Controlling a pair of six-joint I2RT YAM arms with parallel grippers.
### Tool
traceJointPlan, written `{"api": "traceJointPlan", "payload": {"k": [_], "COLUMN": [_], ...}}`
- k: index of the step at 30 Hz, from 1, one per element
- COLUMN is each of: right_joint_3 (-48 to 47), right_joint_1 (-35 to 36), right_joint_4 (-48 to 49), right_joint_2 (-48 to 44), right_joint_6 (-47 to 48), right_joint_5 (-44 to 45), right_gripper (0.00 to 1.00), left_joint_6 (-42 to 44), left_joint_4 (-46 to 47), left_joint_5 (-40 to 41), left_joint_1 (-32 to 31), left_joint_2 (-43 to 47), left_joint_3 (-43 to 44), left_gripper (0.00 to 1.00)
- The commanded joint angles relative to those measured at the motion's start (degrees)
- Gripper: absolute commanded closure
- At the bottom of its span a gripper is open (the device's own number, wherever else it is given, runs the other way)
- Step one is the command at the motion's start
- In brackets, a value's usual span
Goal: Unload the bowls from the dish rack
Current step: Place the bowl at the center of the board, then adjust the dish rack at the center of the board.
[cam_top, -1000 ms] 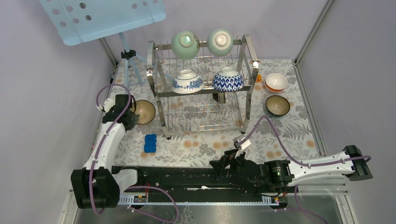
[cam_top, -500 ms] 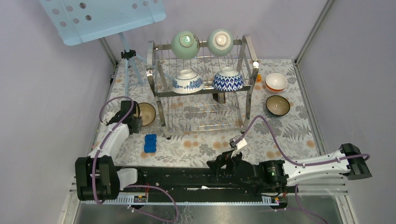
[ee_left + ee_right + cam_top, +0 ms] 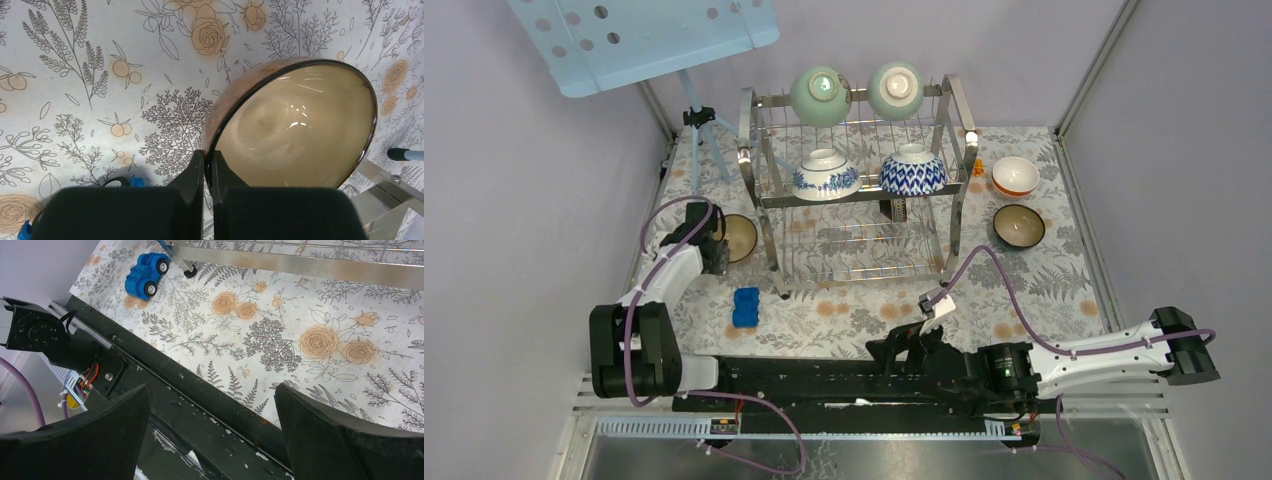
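Note:
The steel dish rack [image 3: 854, 190] stands at the back middle. Two pale green bowls [image 3: 821, 96] [image 3: 896, 90] lean on its top tier. Two blue-and-white bowls [image 3: 826, 174] [image 3: 912, 169] sit upside down on the shelf below. My left gripper [image 3: 714, 250] [image 3: 207, 160] is shut on the rim of the brown bowl [image 3: 739, 238] [image 3: 295, 125], low over the mat left of the rack. An orange-white bowl [image 3: 1015, 176] and a second brown bowl [image 3: 1018, 225] sit on the mat right of the rack. My right gripper [image 3: 894, 350] [image 3: 212, 400] is open and empty over the front rail. The red-patterned bowl is out of view.
A blue toy car [image 3: 745, 306] [image 3: 146, 275] lies in front of the rack's left foot. A pale blue perforated stand [image 3: 644, 40] on a tripod [image 3: 699, 130] is at the back left. A black rail [image 3: 824, 375] runs along the near edge.
My left arm has come down, with the brown bowl still in its jaws and nearly in place. My right arm has barely moved.

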State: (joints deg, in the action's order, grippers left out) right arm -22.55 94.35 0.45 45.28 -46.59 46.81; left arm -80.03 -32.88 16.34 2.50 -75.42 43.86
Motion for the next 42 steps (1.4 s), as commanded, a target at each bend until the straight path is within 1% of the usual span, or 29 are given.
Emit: {"api": "traceJointPlan", "payload": {"k": [1, 4, 14, 16, 17, 19, 21, 24, 28, 30, 31, 33, 35, 36, 37, 39, 40, 42], "right_joint_3": [-1.97, -2.02, -2.83, -3.59, -4.53, -7.07, -9.66, -12.83, -16.27, -17.21, -17.67, -18.9, -20.57, -21.14, -21.54, -22.21, -22.51, -22.27], "right_joint_1": [-0.03, 0.03, -0.02, -0.02, -0.04, 0.04, -0.02, -0.03, -0.02, 0.0, -0.02, -0.05, -0.05, -0.19, -0.47, -2.09, -3.28, -6.35], "right_joint_4": [-2.17, -2.87, -5.8, -7.28, -9.17, -15.21, -21.28, -29.37, -37.57, -40.81, -42.99, -48.1, -54.53, -56.36, -56.5, -53.68, -51.21, -42.9], "right_joint_2": [0.16, -0.07, -1.1, -1.57, -1.81, -1.82, -1.81, -2.14, -3.07, -3.87, -4.25, -5.1, -6.06, -6.65, -7.29, -8.4, -8.96, -9.75], "right_joint_6": [-2.57, -3.02, -3.51, -3.41, -3.57, -4.86, -5.83, -5.91, -6.85, -8.31, -9.71, -13.97, -18.69, -19.24, -17.59, -11.51, -7.81, 1.17], "right_joint_5": [3.5, 3.87, 5.07, 5.43, 6.03, 8.23, 10.79, 14.51, 18.86, 21.08, 22.26, 25.22, 28.41, 29.91, 31.13, 32.19, 31.8, 29.45], "right_gripper": [0.0, 0.0, 0.0, 0.0, 0.0, 0.0, 0.0, 0.0, 0.0, 0.0, 0.0, 0.01, 0.03, 0.04, 0.04, 0.05, 0.05, 0.05], "left_joint_6": [-1.73, -0.5, 2.53, 5.69, 8.93, 14.73, 20.0, 26.98, 33.88, 34.65, 34.51, 34.08, 34.38, 34.95, 35.78, 37.57, 37.99, 38.51], "left_joint_4": [3.58, 3.13, 3.3, 1.2, -0.25, -2.91, -3.57, -3.89, -5.51, -6.76, -6.57, -5.95, -5.11, -4.73, -4.28, -2.98, -2.63, -1.66], "left_joint_5": [1.3, 1.41, 0.0, -0.19, -0.18, -0.63, -2.23, -4.26, -6.97, -8.22, -10.55, -14.49, -16.7, -17.64, -17.85, -17.54, -17.29, -16.98], "left_joint_1": [0.4, 0.4, 0.59, 0.64, 0.67, 0.61, 0.5, 0.4, -0.45, -2.22, -3.26, -4.48, -5.33, -5.84, -6.37, -7.35, -7.74, -8.43], "left_joint_2": [-0.72, -1.15, 0.36, 2.01, 3.16, 6.31, 11.09, 19.32, 31.02, 34.11, 35.5, 37.44, 38.84, 39.29, 39.56, 40.29, 40.38, 40.4], "left_joint_3": [4.29, 4.48, 4.85, 6.81, 8.32, 10.83, 11.75, 9.45, 3.87, 1.61, 0.17, -1.94, -2.85, -2.9, -2.73, -2.43, -2.23, -1.89], "left_gripper": [0.97, 0.77, 0.43, 0.29, 0.22, 0.15, 0.09, 0.03, 0.02, 0.01, 0.01, 0.02, 0.01, 0.01, 0.01, 0.01, 0.01, 0.01]}}
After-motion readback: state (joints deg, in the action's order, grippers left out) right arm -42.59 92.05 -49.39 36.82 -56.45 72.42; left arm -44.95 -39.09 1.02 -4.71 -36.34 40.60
